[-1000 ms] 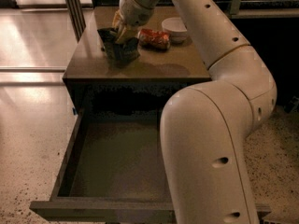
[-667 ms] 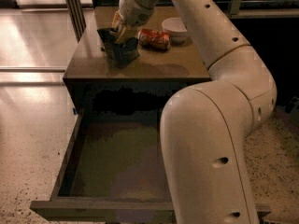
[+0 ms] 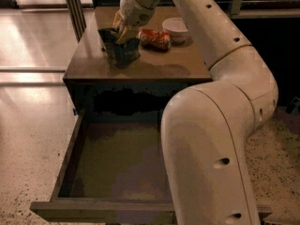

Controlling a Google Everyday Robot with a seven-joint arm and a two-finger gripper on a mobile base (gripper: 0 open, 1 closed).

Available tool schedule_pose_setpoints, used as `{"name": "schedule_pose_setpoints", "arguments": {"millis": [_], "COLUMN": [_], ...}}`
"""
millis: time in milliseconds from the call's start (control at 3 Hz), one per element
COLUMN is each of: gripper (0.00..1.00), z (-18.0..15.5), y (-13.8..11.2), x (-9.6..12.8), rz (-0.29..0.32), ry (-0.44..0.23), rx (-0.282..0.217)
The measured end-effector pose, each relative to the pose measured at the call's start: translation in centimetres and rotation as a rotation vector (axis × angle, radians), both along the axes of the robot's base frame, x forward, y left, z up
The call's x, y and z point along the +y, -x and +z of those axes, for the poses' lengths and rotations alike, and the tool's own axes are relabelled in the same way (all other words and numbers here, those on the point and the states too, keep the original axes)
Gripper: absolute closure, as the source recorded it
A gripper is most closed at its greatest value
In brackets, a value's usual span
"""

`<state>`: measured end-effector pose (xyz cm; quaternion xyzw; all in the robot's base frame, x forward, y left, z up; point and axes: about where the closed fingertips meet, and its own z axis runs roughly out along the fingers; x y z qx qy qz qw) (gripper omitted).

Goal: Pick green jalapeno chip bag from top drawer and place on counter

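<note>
The gripper (image 3: 120, 28) is opening at the top of the green jalapeno chip bag (image 3: 123, 51). The bag stands on the counter (image 3: 164, 68), left of centre and beyond the open top drawer (image 3: 103, 209). To finish well, the gripper should let go only once the bag's base sits flat, then lift straight up.

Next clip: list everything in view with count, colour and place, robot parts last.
green jalapeno chip bag: one, dark green, standing on the counter, left of centre.
red can: one, red-orange, lying on the counter just right of the bag.
bowl: one, white, on the counter behind the can.
counter: one, brown, above the drawer.
top drawer: one, dark walls and greenish-brown floor, pulled open; no item visible inside, right part hidden by the arm.
floor: pale, speckled, around the cabinet.
arm: one, white, reaching from lower right to the counter.
gripper: one, at the bag's top edge.
</note>
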<state>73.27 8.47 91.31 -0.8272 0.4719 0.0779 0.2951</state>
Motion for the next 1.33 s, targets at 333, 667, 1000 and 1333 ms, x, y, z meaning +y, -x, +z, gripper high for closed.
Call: {"name": "schedule_pose_setpoints", "arguments": {"millis": [333, 667, 1000, 1333], "gripper": [0.34, 0.03, 0.00, 0.00], "z": [0.00, 0.00, 0.00, 0.00], "y": [0.00, 0.00, 0.00, 0.00], "x": [0.00, 0.00, 0.00, 0.01], "rz": [0.000, 0.000, 0.000, 0.000], "ry": [0.000, 0.000, 0.000, 0.000], "rx": [0.000, 0.000, 0.000, 0.000]}}
